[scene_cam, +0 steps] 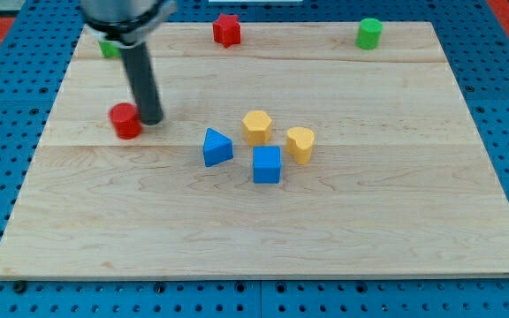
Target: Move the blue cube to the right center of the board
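The blue cube [267, 165] sits a little below the board's middle. A blue triangular block [216, 147] lies just to its left. A yellow hexagonal block [257, 126] is just above it and a yellow heart-like block [300, 144] is to its upper right. My tip [151, 119] rests on the board at the view's left, right beside a red cylinder [125, 120], well to the left of the blue cube.
A red star-like block [226, 29] sits at the board's top edge. A green cylinder [369, 33] is at the top right. A green block [109, 49] shows partly behind the arm at top left. The wooden board [396, 221] lies on a blue pegboard.
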### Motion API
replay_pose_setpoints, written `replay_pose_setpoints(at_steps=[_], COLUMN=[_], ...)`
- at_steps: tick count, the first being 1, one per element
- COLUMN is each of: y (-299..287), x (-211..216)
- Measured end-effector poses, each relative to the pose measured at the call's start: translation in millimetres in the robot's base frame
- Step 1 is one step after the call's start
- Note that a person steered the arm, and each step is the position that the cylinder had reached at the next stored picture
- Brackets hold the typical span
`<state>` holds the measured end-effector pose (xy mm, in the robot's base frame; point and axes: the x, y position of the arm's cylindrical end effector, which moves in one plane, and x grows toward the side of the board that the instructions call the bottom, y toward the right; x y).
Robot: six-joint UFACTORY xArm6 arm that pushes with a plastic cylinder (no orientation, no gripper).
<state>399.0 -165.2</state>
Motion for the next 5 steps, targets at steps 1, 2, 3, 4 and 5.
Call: replay_pose_setpoints(at_steps=[1, 2, 3, 4, 5], y=[-15.4, -16.7, -16.7, -15.6, 20.3], x=[0.0, 0.0, 0.1, 1.0, 17.7])
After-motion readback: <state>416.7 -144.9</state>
